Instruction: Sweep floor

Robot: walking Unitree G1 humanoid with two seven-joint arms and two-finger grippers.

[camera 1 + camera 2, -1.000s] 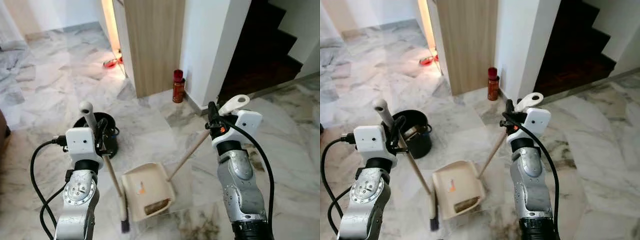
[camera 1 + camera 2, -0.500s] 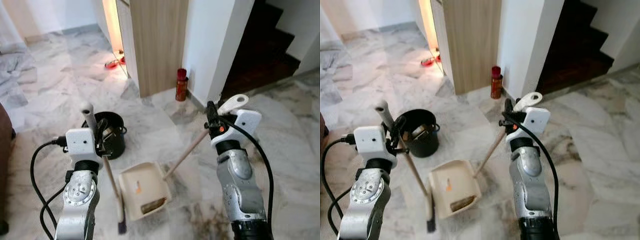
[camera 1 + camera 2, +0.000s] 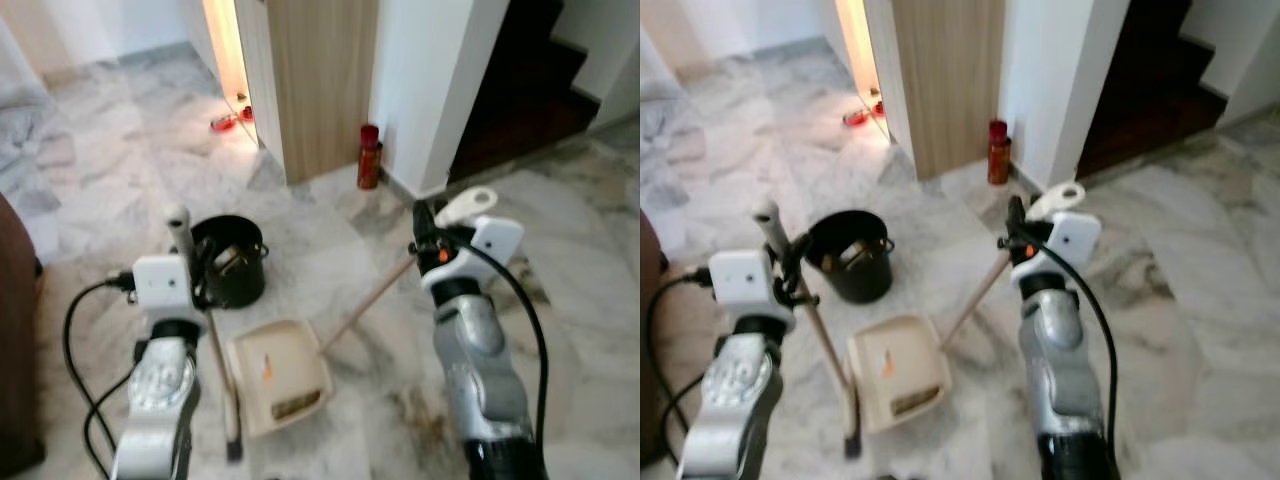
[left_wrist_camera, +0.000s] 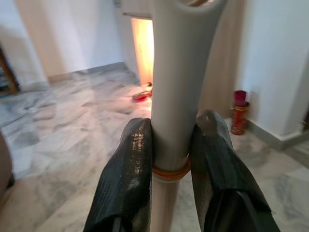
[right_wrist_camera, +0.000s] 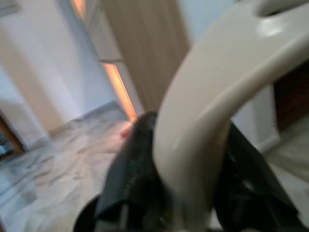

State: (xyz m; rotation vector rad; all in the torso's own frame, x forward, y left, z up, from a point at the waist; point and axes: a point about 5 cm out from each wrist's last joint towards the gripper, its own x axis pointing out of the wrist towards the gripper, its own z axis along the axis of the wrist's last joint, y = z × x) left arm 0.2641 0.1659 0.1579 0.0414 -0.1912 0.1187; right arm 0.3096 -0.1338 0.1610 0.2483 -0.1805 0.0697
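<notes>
Left pincer (image 4: 171,159) clamping broom handle (image 4: 177,72), right pincer (image 5: 188,159) clamping dustpan handle (image 5: 212,92)

Two silver metal forearms, each ending in a white boxy wrist housing. The left arm (image 3: 160,385) has a round silver joint plate ringed with small screws and a black collar below its housing. A looping black cable (image 3: 75,340) plugs into that housing. The right arm (image 3: 478,375) carries a small orange-red light and its own black cable (image 3: 525,330). Matte black finger pads (image 4: 128,179).
</notes>
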